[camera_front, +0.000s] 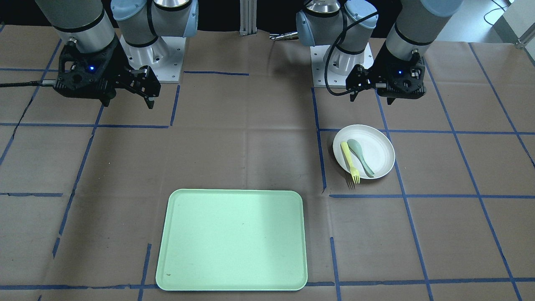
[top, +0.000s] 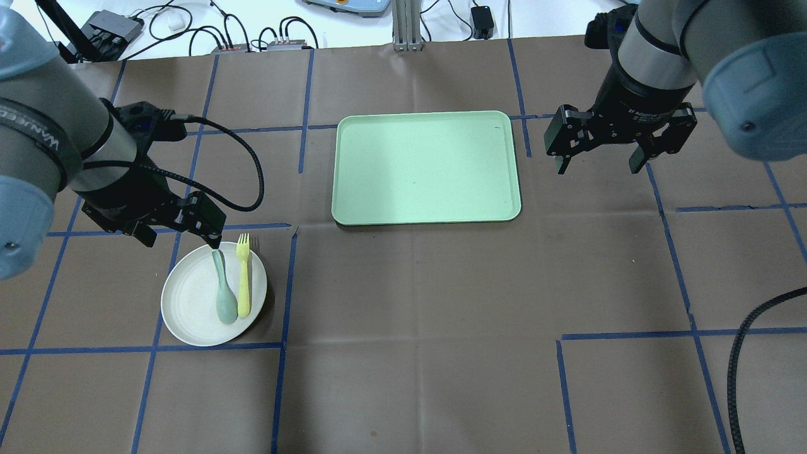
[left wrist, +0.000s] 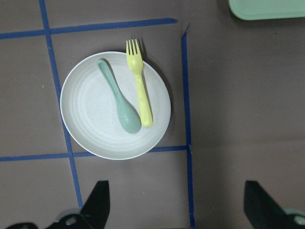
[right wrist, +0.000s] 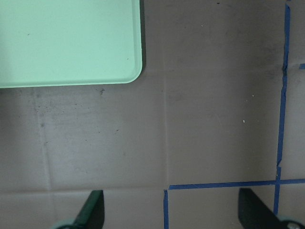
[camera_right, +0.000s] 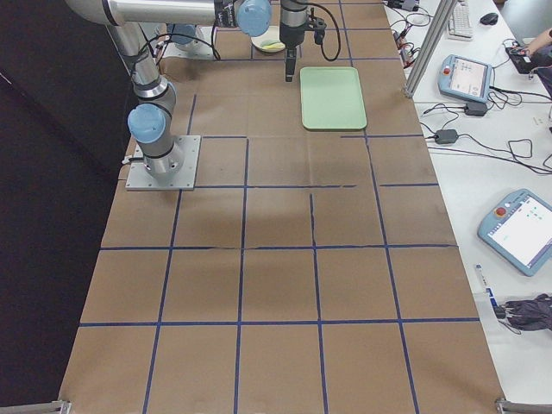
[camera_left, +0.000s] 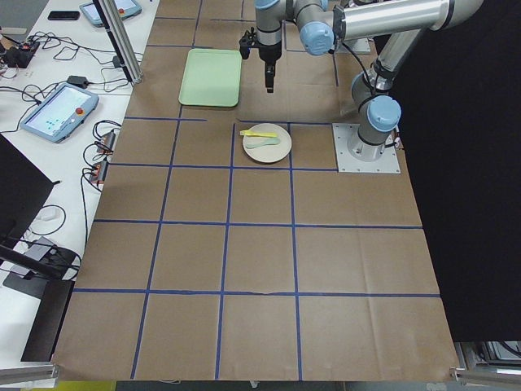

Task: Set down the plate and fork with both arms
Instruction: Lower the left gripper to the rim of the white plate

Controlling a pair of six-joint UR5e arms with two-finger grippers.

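Scene: You have both arms raised over the brown-papered table (top: pixel 416 284) with nothing carried and the job not yet begun.
Plate: The plate (top: pixel 189 302) sits on the table on the robot's left side, well apart from the light-green tray (top: pixel 425 167) lying out front at centre.
Fork: The fork (top: pixel 243 280) lies on the plate's tray-ward side, with its handle on the dish and its tines jutting past the rim, pointing away from the robot.
Spoon: A grey-green spoon (top: pixel 222 293) lies just beside the fork, its bowl about touching the fork's handle end.
Left gripper: The left gripper (top: pixel 183 236) hangs well above the plate with its fingers spread wide, gripping nothing. Its wrist camera looks straight down on the dish.
Right gripper: The right gripper (top: pixel 597 165) hovers above bare table just off the tray's right edge, fingers likewise apart and empty.
Step in hand: By the look of it, this is the first reach, with the left arm going down to the plate and what lies on it.
How to do it well: Take the fork near the overhanging tines, where the spoon is farthest off. Set your fingers across the handle, descend straight, and close gently so the light plate does not skid. If you lift the plate, pinch the bare rim away from the cutlery and keep it level.
Risk: A finger could catch the spoon, or the spoon could slide off a tilted plate.
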